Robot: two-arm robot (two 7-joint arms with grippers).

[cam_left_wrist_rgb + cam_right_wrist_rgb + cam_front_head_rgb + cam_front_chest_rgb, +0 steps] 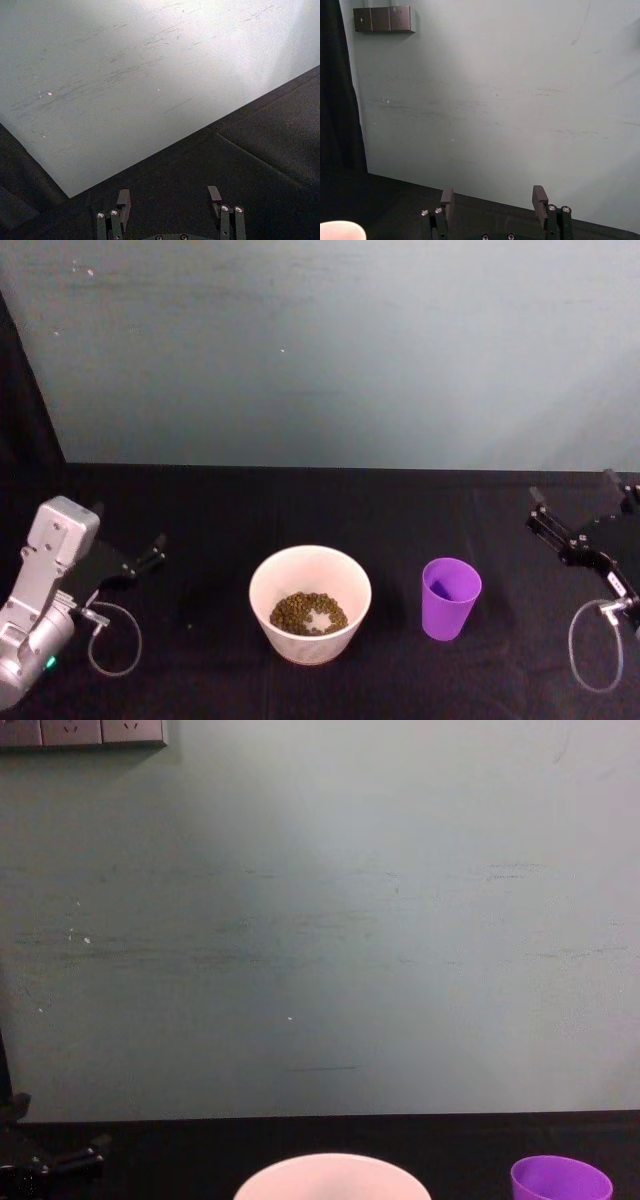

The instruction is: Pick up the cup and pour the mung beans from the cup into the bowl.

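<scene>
Currently the cup (451, 598) stands upright on the black worktop (300, 505), lower right of centre in the head view, just beside the bowl (310, 603) but not touching it. Its inside looks purple and bare. Mung beans (309, 613) lie in the bottom of the bowl, at lower centre of the frame. In the chest view the bowl's rim (332, 1176) and the cup's rim (560, 1178) show along the bottom edge.

Left pincer (140, 562) sits at the left edge of the head view, well apart from the bowl, fingers spread, holding nothing. Right pincer (575, 505) sits at the right edge, also spread and holding nothing, apart from the cup.
</scene>
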